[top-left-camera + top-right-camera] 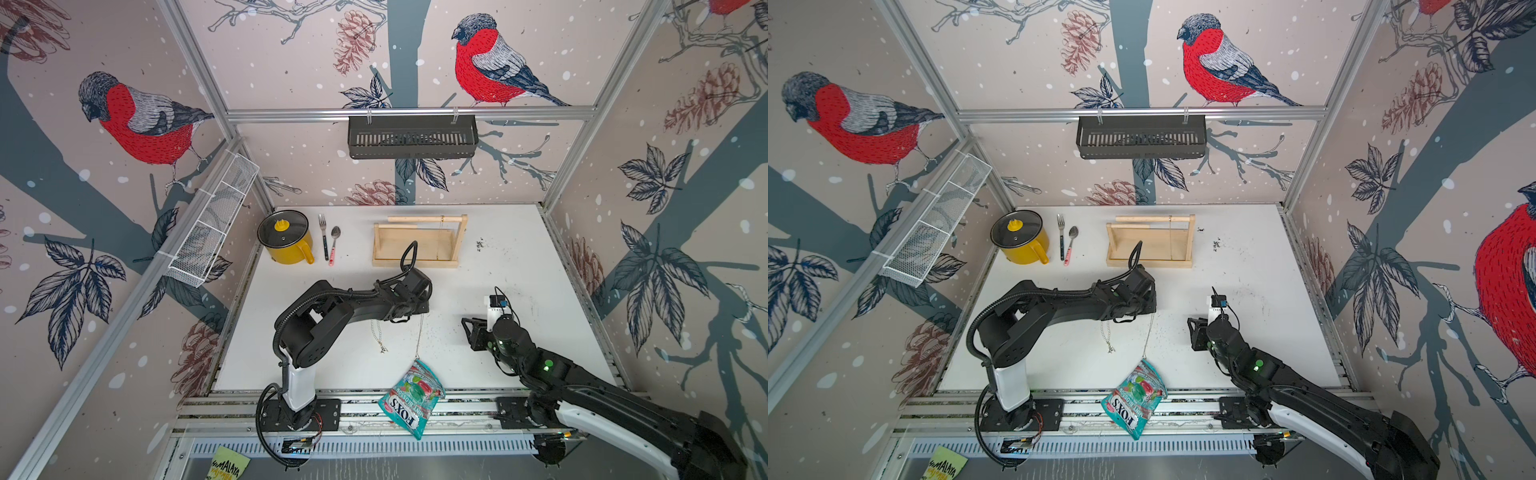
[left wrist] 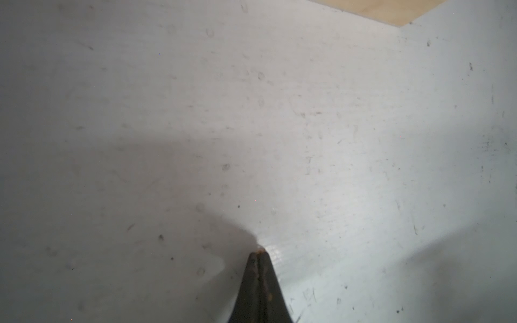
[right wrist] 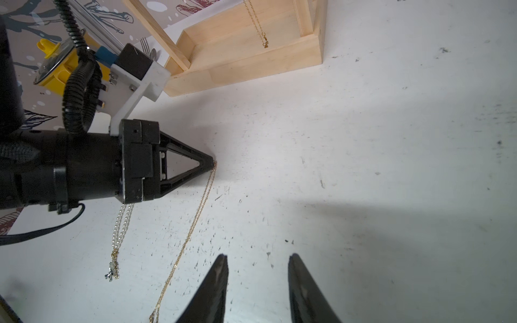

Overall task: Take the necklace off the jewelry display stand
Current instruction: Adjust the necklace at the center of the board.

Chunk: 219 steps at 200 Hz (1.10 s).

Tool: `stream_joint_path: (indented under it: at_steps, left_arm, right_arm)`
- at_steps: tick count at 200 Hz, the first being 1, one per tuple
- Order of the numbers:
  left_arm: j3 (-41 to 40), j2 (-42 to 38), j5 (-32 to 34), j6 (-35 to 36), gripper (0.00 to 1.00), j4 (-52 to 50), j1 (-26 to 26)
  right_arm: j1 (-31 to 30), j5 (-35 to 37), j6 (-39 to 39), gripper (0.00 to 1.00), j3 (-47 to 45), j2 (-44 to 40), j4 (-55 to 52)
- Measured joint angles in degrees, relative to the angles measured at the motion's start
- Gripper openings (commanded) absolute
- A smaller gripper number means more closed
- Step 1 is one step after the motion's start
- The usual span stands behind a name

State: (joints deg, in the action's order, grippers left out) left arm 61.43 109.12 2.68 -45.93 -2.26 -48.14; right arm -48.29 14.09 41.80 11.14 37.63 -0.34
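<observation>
Left gripper [image 1: 424,311], pinched shut on the gold necklace [image 1: 419,338], sits well in front of the jewelry display stand [image 1: 415,263] in both top views, its chain trailing toward a candy bag [image 1: 411,397]. Left wrist view: jaws pressed together, a glint between. Right wrist view: right gripper [image 3: 257,256] half open, empty; a second chain [image 3: 256,25] hangs from the stand. So thin a bite could slip, or the trailing end snag the bag.
</observation>
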Motion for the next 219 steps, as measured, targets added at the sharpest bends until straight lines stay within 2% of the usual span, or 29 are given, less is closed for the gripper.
stream_joint_path:
  at_steps: [54,163,187,219]
  left_arm:
    - [8.26,5.22,3.8,4.28,0.0,-4.02,1.14]
    - [12.63,8.2,8.13,7.58,0.0,-5.73,3.72]
    - [10.47,5.88,8.7,8.39,0.0,-6.38,3.78]
    - [6.38,-1.73,8.68,8.85,0.0,-6.62,3.54]
  right_arm:
    - [0.33,-0.02,0.0,0.38,-0.13,-1.66,-1.14]
    - [0.39,-0.63,0.0,0.38,-0.13,-3.19,-2.6]
    - [0.39,-0.63,-0.02,0.38,-0.13,-3.23,-2.64]
    - [0.48,-0.66,-0.04,0.39,-0.13,-3.39,-2.64]
